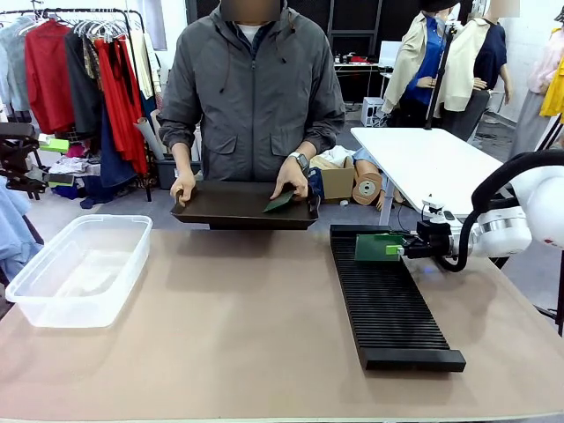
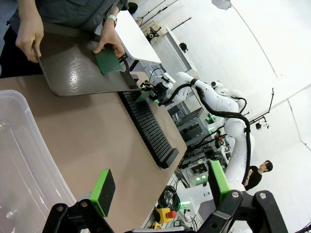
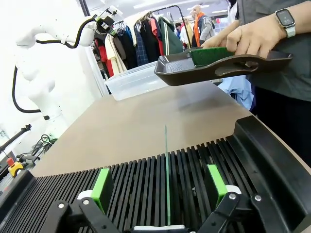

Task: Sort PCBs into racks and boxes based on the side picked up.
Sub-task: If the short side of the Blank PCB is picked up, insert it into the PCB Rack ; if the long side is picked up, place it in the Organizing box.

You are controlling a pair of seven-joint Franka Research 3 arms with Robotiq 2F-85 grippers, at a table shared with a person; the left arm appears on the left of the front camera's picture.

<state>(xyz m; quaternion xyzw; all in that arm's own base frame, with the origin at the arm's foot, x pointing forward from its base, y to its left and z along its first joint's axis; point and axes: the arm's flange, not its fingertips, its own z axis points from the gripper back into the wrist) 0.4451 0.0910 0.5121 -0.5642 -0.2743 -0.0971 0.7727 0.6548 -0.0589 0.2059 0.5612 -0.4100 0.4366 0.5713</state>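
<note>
Two PCBs on show. First PCB (image 1: 379,246) upright in a far-end slot of black rack (image 1: 388,308), edge-on in right wrist view, between the pads of right gripper (image 1: 401,249) but clear of both, jaws spread wide. Second PCB (image 1: 280,203) tilted at dark tray (image 1: 238,220), in person's hand (image 1: 289,183). Left gripper (image 2: 160,187) spread wide, nothing between pads, hanging over table just beside clear tub (image 1: 53,313).

tub (image 1: 79,269) sitting left on table (image 1: 238,344) | rack (image 1: 388,304) lying right | PCB (image 1: 379,246) standing in rack's far slots | second PCB (image 1: 280,203) held tilted at tray (image 1: 220,208) behind
</note>
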